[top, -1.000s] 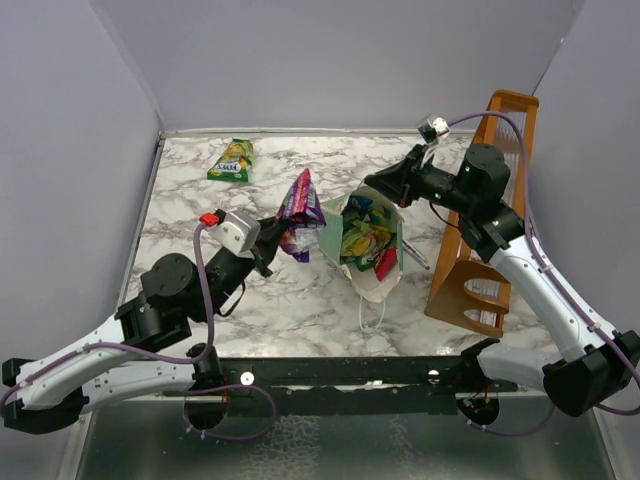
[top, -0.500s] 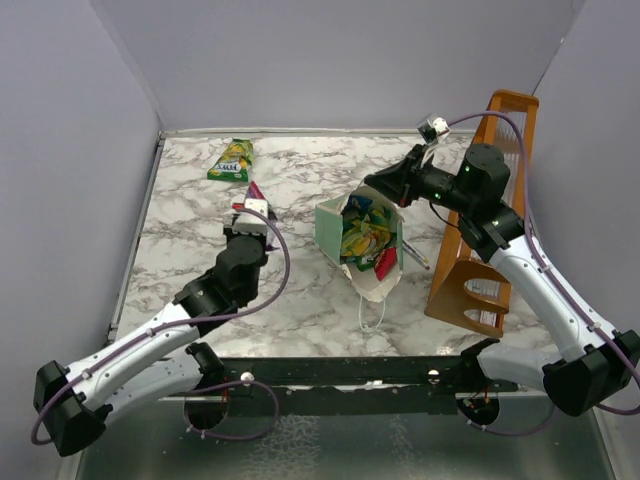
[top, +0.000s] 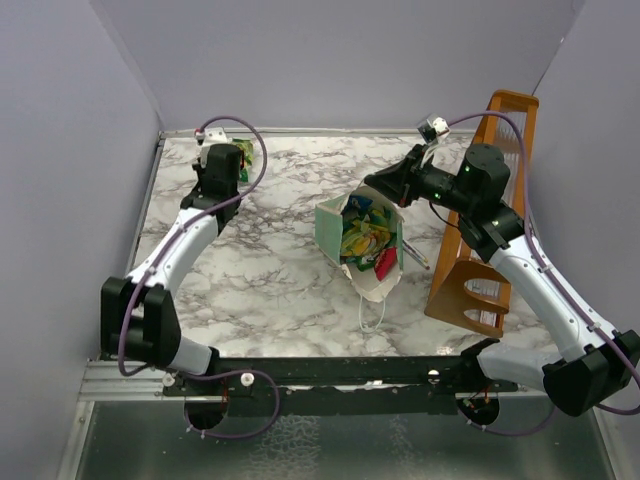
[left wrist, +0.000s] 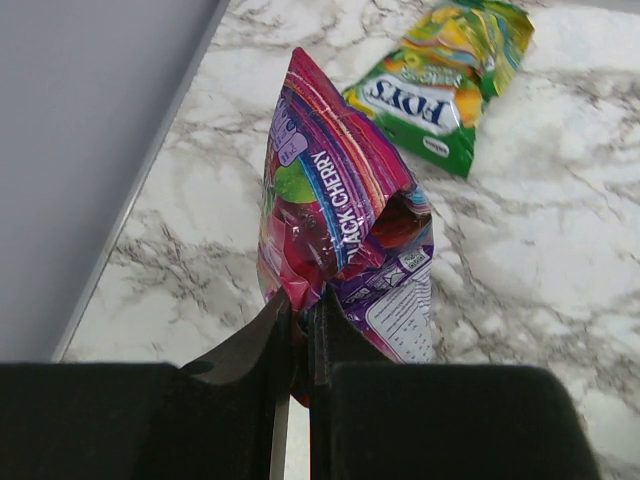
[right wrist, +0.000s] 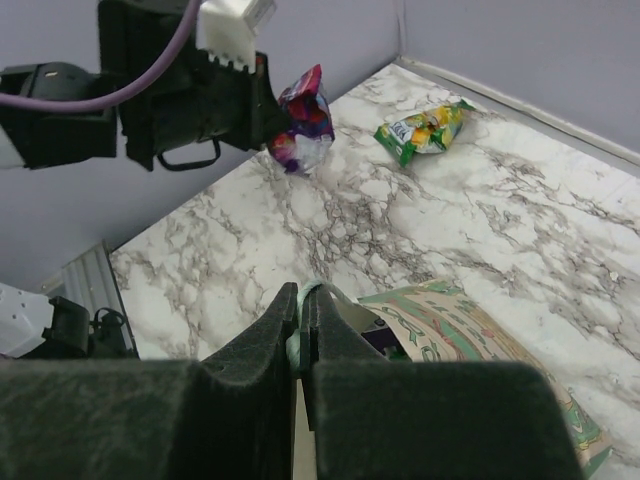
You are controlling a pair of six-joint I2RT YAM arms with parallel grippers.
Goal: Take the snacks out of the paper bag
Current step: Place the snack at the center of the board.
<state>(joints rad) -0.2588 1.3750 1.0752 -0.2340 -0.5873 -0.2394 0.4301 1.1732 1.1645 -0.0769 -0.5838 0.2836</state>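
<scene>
The black left gripper (left wrist: 299,305) pinches a shiny crinkly purple snack packet (left wrist: 340,230) with rainbow stripes, a dark red cherry, a green patch, white lettering and a white back panel. Beyond it, the crinkly green snack packet (left wrist: 450,85) turns yellow-orange at its far end and bears a white name band. The marble tabletop (left wrist: 560,250) is white, veined grey. At the black right gripper (right wrist: 298,300), the small mint-green paper bag (top: 328,232) is cream inside, with green, yellow and red packets (top: 365,240) showing.
</scene>
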